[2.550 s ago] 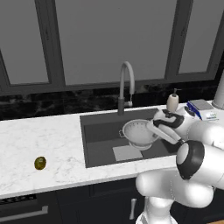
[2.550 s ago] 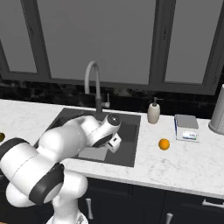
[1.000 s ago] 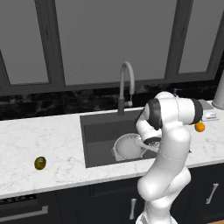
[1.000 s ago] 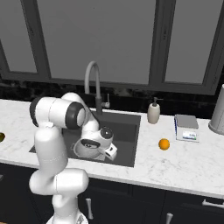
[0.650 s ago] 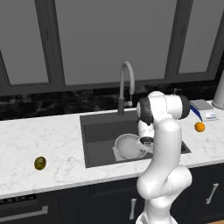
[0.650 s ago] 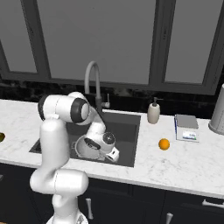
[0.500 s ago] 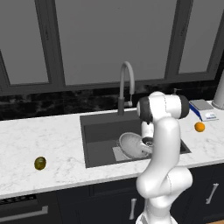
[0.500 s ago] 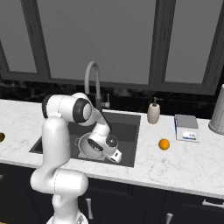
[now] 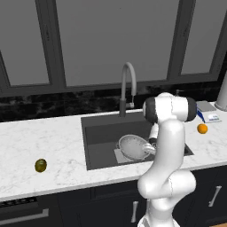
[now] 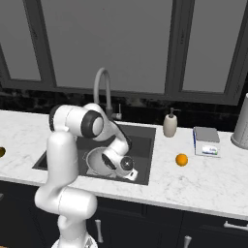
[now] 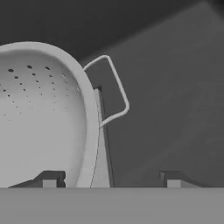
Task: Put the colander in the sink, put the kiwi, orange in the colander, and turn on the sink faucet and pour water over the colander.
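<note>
Two small dark finger tips of the robot's two-finger pincer (image 11: 109, 179) stand wide apart at the bottom of the hand view, one inside the bowl's rim and one outside it, with neither pressing on the metal. Half a second ago the jaws were clamped on that rim; now they have spread, so the bowl has been let go.

Between the tips runs the rim of the round silvery-white perforated metal colander (image 11: 39, 118), with its thin wire side handle (image 11: 114, 87) just beyond them. In the left base view the colander (image 9: 133, 146) rests low in the large rectangular dark grey sink (image 9: 101, 133), over the pale square drain plate (image 9: 120, 156), tilted a little toward the arm.

Behind the pincer, at the sink's back edge, rises the tall grey gooseneck faucet (image 9: 127, 87). Well off to the pincer's right, on the white marble counter (image 10: 203, 179), lies the small bright orange round orange (image 10: 181, 160). Far to its left on the same counter lies the small olive-brown oval kiwi (image 9: 41, 165).

The first step looks complete: the colander is in the sink and released. Both fruits remain outside it, so fetching one likely comes next, after the pincer lifts clear without dragging the rim.
</note>
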Controlling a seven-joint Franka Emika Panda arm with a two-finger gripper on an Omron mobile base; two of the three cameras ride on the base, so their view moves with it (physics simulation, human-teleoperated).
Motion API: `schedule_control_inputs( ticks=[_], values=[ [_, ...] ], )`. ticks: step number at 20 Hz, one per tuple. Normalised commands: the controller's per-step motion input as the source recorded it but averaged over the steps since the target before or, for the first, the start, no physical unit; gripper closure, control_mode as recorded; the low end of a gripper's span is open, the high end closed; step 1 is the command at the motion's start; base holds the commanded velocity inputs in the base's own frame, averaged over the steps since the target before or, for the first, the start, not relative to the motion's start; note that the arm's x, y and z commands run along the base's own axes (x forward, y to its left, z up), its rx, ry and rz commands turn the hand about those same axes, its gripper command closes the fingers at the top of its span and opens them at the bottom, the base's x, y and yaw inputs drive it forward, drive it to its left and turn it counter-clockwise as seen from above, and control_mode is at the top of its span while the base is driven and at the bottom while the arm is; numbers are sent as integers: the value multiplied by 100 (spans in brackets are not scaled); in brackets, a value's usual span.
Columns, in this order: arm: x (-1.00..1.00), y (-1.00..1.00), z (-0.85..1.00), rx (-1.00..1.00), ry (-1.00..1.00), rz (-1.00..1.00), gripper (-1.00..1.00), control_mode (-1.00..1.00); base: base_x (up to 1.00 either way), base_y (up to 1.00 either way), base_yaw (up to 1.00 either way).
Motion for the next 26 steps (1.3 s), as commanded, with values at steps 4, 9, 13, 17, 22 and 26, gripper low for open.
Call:
schedule_control_inputs(
  ticks=[4,9,13,17,22,26],
  values=[
    [0,0,66,1,-3,4,-100,-100,0,0,0],
    [0,0,100,0,1,7,-100,-100,0,0,0],
    [0,0,100,0,5,7,-100,-100,0,0,0],
    [-4,-11,100,-3,10,6,-100,-100,0,0,0],
    [0,-17,100,-3,15,7,-100,-100,0,0,0],
    [0,-36,100,0,16,7,-100,-100,0,0,0]
  ],
)
